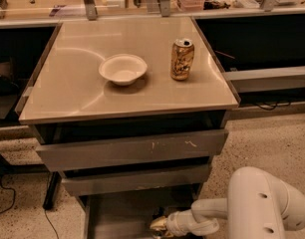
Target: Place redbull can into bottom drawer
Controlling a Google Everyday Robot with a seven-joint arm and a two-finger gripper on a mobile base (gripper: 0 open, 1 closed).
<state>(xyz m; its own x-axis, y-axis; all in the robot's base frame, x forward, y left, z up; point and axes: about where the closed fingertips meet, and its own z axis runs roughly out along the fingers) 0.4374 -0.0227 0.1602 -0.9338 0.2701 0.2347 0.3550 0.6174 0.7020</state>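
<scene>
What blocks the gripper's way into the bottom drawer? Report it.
Nothing visible does. The bottom drawer stands open beneath the two upper drawers, and the gripper is low inside it, near its right side. The redbull can cannot be made out.

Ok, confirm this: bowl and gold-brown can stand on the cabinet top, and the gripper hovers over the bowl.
One thing is wrong. The camera view shows the gripper low down at the open bottom drawer, not over the bowl. The bowl and gold-brown can do stand on the cabinet top.
</scene>
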